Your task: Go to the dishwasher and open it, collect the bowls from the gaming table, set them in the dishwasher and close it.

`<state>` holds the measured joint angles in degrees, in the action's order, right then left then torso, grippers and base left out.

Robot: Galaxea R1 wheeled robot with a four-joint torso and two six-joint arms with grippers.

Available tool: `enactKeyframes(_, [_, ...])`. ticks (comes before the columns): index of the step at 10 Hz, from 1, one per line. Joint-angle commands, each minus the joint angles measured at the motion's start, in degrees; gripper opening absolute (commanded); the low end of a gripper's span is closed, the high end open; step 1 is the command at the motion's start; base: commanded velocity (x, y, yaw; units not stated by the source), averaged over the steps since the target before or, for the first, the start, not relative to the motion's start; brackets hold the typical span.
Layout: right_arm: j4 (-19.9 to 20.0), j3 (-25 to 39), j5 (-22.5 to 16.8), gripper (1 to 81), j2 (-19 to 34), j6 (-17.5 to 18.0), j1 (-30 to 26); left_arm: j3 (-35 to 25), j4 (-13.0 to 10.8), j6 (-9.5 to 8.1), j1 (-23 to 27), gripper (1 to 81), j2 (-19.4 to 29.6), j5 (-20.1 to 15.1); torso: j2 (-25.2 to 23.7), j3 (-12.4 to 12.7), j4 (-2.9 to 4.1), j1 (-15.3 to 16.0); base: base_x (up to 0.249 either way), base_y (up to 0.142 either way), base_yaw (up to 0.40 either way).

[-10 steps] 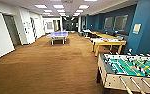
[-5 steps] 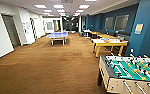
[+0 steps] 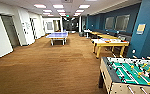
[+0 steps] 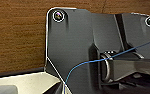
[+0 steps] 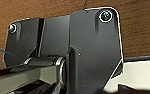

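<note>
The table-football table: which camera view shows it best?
The head view: the table-football table stands at the lower right, its green field and rods visible. Both wrist views show brown carpet and the robot's own dark plate instead.

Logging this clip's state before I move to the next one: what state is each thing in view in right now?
Table-football table: standing at near right, nobody playing.
Table tennis table: set up mid-room, unused.
Yellow table: standing by the blue wall, something small on top, too blurred to identify.
Ceiling lights: on.
Carpet: brown.
</note>
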<state>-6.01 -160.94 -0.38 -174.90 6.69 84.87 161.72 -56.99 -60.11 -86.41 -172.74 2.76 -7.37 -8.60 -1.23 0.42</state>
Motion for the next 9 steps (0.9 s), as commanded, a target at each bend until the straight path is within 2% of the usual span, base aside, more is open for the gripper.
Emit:
enactKeyframes(1, [0.3,0.0,-2.8,81.1,0.1,0.1,-3.3,0.4,0.0,0.08,3.2,81.1,0.4,-2.8,0.0,0.0,0.00,0.0,0.163,0.000,0.000])
enactKeyframes(9, [0.3,0.3,-2.4,81.1,0.0,0.1,-5.4,0.4,-0.5,0.35,4.3,81.1,0.1,-2.6,0.0,0.0,0.00,0.0,0.163,0.000,0.000])
